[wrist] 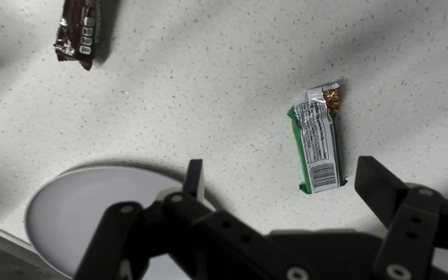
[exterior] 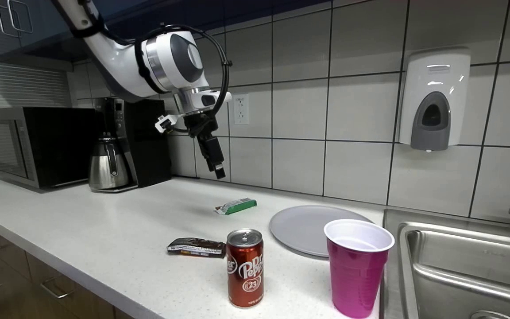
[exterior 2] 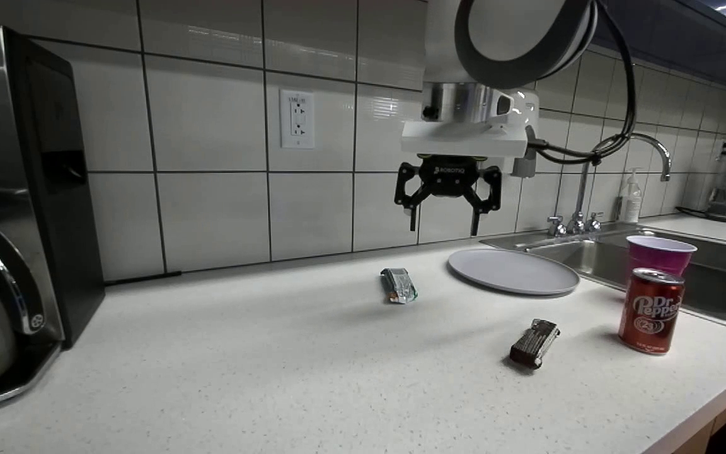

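Above the speckled white counter (exterior 2: pixel 262 366), the fingers (wrist: pixel 379 188) are being held clear of the surface, and below them, seemingly nearest of all, a green-wrapped bar (wrist: pixel 319 144) is lying flat with its printed label turned upward. Several risks are being suggested by this layout. Because the bar is lying so low and slim, the counter could be struck if a descent were being carried too far, while only loose wrapper could be pinched if it were being stopped short. A corner of the bar could be clipped if its slant were being misjudged. A gray plate (wrist: pixel 91 202) is lying near the bar without touching it; in the wrist view its rim is being overlapped by one finger, so by a sideways drift the plate could be caught and slid. The tiled wall (exterior: pixel 361 177) is standing close by, and the robot arm (exterior: pixel 117 66) could be scraped against it through a poorly judged turn. Farther off, a dark-wrapped bar (exterior 2: pixel 534 343) is lying, and a soda can (exterior: pixel 245 270) and a magenta cup (exterior: pixel 357 270) are standing upright; either could be toppled by a low sweep toward them. As for the fingers, they are being held wide apart, nothing is being gripped between them, and nothing is being touched: in both exterior views, open space is showing between their ends and the bar.
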Robot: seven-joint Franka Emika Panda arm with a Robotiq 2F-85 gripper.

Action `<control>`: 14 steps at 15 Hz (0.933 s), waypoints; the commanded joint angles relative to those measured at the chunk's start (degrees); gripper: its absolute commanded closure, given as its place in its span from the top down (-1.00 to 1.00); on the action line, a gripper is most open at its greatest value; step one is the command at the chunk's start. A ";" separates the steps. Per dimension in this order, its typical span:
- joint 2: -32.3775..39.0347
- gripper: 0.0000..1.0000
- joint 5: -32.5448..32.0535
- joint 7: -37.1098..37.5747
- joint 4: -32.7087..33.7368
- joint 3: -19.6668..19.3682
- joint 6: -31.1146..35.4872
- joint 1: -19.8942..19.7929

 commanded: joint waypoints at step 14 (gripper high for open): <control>16.07 1.00 2.12 -0.45 17.68 -5.55 -7.11 6.16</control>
